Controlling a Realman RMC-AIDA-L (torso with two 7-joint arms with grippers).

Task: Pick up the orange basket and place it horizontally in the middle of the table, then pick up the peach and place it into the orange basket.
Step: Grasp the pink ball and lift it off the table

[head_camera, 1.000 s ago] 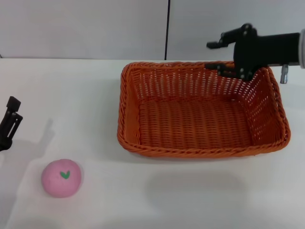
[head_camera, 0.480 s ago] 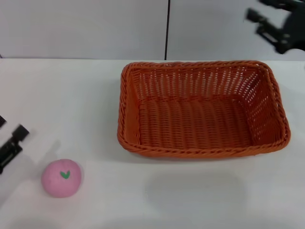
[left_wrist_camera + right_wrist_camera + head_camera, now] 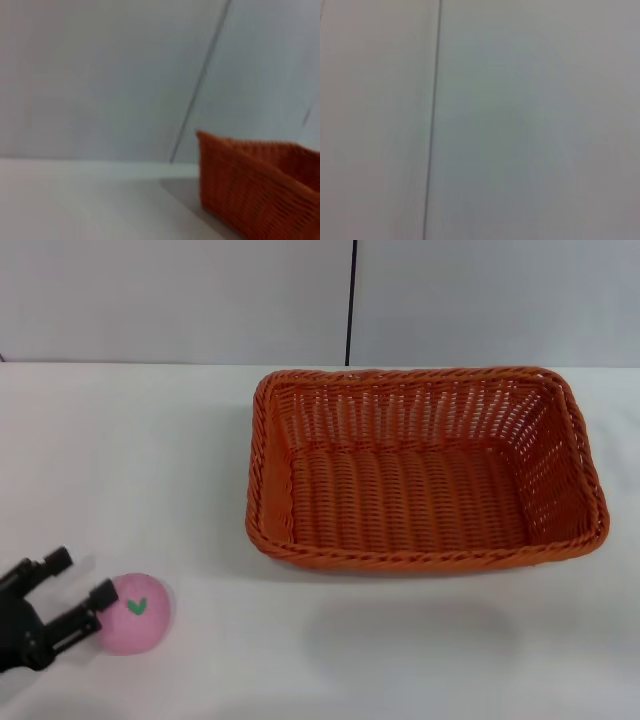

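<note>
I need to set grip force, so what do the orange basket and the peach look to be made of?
The orange basket looks like woven wicker or plastic rattan: open-weave slanted sides, braided rim, slight sheen. Which of the two is unclear. The peach looks like a matte, soft foam or plush ball: even pink surface, no gloss, a flat green leaf mark. The left gripper is open beside it.

The left gripper [image 3: 80,592] is low at the near left corner of the head view, and its black body reaches in from that corner. Its two jaws stick out up and to the right with a gap between them, so they are apart and hold nothing. The tip of one jaw is right beside a pink ball. The right arm and its gripper do not show in any view.
</note>
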